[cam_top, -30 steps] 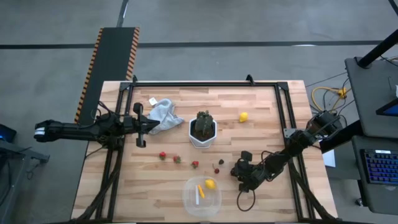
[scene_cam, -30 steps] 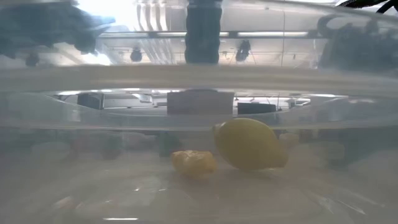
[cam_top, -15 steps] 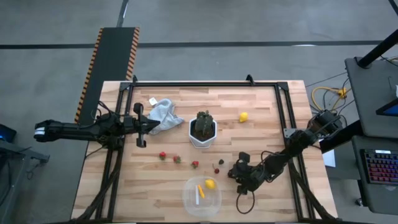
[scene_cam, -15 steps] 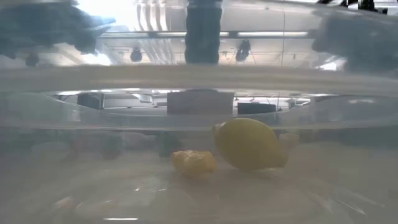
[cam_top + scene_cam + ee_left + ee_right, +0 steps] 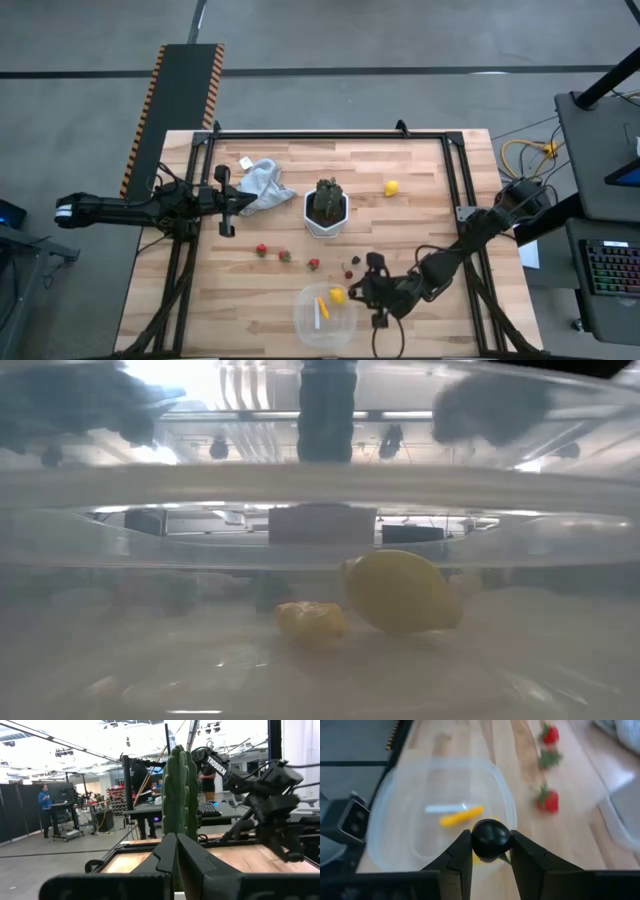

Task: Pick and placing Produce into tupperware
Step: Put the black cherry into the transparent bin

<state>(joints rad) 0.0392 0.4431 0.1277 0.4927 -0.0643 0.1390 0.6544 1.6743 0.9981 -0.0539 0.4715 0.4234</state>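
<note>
My right gripper (image 5: 362,287) is shut on a dark purple berry (image 5: 491,839) at the right rim of the clear round tub (image 5: 325,316), near the table's front edge. In the tub lie a yellow lemon (image 5: 338,295) and a thin yellow piece (image 5: 322,307); both also show in the low view, the lemon (image 5: 400,592) and the piece (image 5: 312,620). Three strawberries (image 5: 285,256) and dark berries (image 5: 352,267) lie on the wood just beyond the tub. Another lemon (image 5: 391,187) lies at the far right. My left gripper (image 5: 240,200) is shut and empty at the table's left. My right gripper pinches the dark berry's two sides (image 5: 475,840) between its two fingers (image 5: 460,855). The fingers come from the table's right, pointing toward the tub. The berry is lifted clear of the table, at the tub's right rim (image 5: 506,805).
A white hexagonal pot with a green spiky plant (image 5: 326,208) stands mid-table, also ahead of the left fingers (image 5: 180,790). A crumpled grey cloth (image 5: 262,182) lies by my left gripper. Black frame rails (image 5: 330,135) run along the table's far and side edges.
My right gripper has gone toward the table's left edge, from beside the tub up to its right rim, carrying the dark berry.
</note>
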